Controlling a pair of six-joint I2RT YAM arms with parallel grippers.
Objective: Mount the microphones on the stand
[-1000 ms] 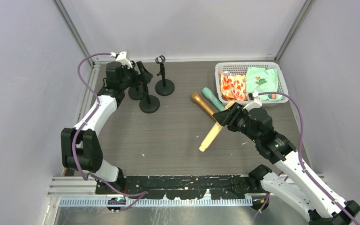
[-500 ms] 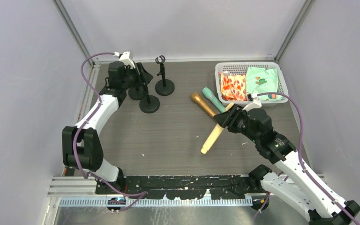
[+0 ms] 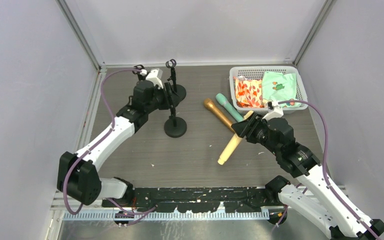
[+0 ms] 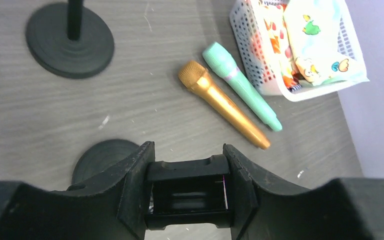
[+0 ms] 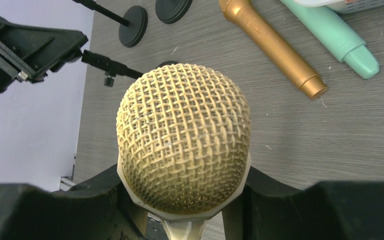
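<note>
My left gripper (image 3: 169,98) is shut on the black clip at the top of a microphone stand (image 4: 187,192), whose round base (image 3: 175,128) is left of the table's centre. In the left wrist view both jaws press the clip's sides. My right gripper (image 3: 243,128) is shut on the cream-yellow microphone (image 3: 229,148) just below its mesh head (image 5: 184,145), with the handle pointing down to the near left. The golden-brown microphone (image 3: 218,114) and the mint-green microphone (image 3: 228,106) lie side by side on the table beside the basket.
A second stand (image 3: 173,80) is upright behind my left gripper, and the clip of a third stand (image 3: 139,67) shows past the left arm. A white basket (image 3: 300,82) holding patterned packets sits at the back right. Grey walls close in three sides.
My left gripper shut on a stand's clip and carried the stand right, toward the table's centre. The right gripper with the cream-yellow microphone shifted slightly.
</note>
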